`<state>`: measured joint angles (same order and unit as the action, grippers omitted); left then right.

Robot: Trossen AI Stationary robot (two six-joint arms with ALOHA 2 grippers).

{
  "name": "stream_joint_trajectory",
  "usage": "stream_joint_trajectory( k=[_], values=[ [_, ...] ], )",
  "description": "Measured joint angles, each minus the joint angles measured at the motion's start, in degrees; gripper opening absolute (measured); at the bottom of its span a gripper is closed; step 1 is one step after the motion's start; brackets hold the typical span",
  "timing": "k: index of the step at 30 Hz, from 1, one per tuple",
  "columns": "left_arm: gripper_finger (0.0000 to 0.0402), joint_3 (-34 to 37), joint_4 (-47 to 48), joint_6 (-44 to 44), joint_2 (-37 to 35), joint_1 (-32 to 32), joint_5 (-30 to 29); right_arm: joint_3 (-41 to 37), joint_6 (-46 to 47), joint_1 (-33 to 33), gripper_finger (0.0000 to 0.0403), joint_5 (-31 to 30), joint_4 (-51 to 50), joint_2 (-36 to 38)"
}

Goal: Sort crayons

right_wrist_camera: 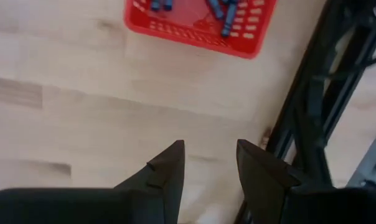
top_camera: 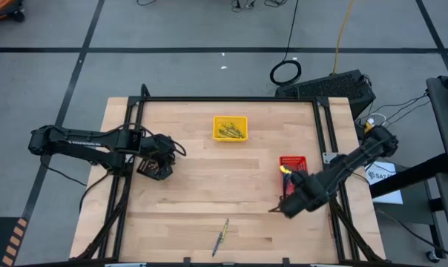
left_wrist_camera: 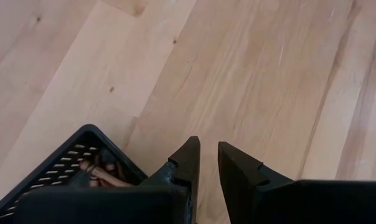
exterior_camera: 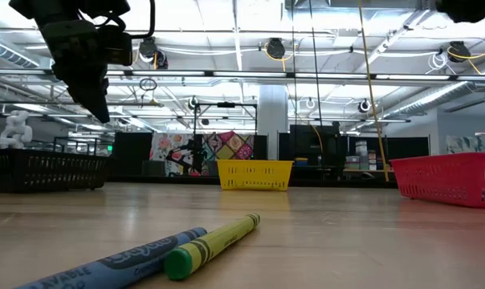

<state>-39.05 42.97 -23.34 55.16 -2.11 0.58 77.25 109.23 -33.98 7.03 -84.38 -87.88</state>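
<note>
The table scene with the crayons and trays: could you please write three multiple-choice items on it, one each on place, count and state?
1. Where is the yellow tray? A far middle of the table; B near left corner; C under the right hand.
2. How many loose crayons lie on the table? A none; B two; C five.
3. What does the right hand hold? A a crayon; B a tray; C nothing.

A: high view shows it far, central.
B: one blue, one yellow.
C: its fingers gape over bare wood beside the red tray.
</note>
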Motion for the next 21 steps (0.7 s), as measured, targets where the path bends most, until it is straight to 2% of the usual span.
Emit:
stream_joint_trajectory(
  k=[7, 13, 17, 21],
  values=[
    [0.0061, 0.0, 0.0, 0.3, 0.0, 0.0, 0.0, -3.3, 15.9, -7.2, 0.0130, -0.8, 3.8, -0.6],
    [0.0061, 0.0, 0.0, 0.3, 0.0, 0.0, 0.0, -8.0, 25.3, -13.3, 0.0130, 0.1, 8.8, -0.6],
    [0.0061, 0.0, 0.0, 0.3, 0.0, 0.0, 0.0, -10.5, 26.6, -16.1, 0.0130, 3.2, 12.6, -0.6],
    [0.0061, 0.0, 0.0, 0.1, 0.0, 0.0, 0.0, -13.3, 26.9, -18.2, 0.0130, 3.5, 15.9, -0.6]
  ],
)
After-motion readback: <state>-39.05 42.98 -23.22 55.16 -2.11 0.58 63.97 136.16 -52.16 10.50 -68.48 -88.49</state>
